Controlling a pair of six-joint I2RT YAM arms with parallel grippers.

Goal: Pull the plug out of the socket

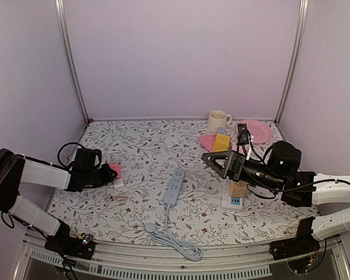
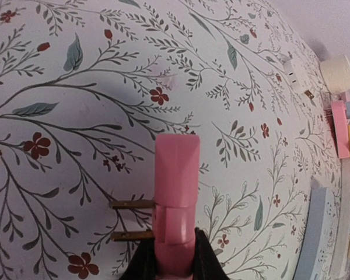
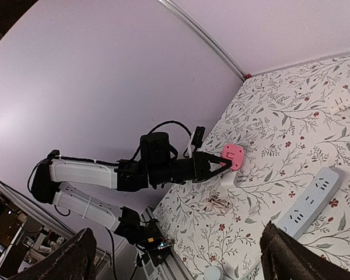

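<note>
Sitting at the far right of the flowered table [image 1: 140, 151], a pink plate [image 1: 259, 131] is carrying nothing. Left of the plate a cream mug [image 1: 219, 120] is standing upright, its inside partly in view. Near the middle of the table a grey power strip [image 1: 174, 185] is lying lengthwise and trailing its cord [image 1: 178, 244] toward the near edge, where the cord is lying in loops. The right gripper [image 1: 217, 163] is hanging with its jaws spread wide and nothing between them. The arm behind it is reaching over a white block [image 1: 231, 201] with a small wooden cube [image 1: 239, 188] on it, hiding part of that block. In front of the mug a flat pink piece [image 1: 207, 142], a yellow block [image 1: 221, 142] and a small blue piece [image 1: 221, 130] are lying close together. At the left side the left gripper [image 1: 108, 172] is starting to open around the pink plug [image 1: 114, 170], still holding it just above the small white socket [image 1: 118, 183]. In the left wrist view the plug's two brass prongs [image 2: 131, 204] are showing bare, out of the socket. A small pale tangle [image 1: 114, 197], too small to identify, is lying just beside the socket.
</note>
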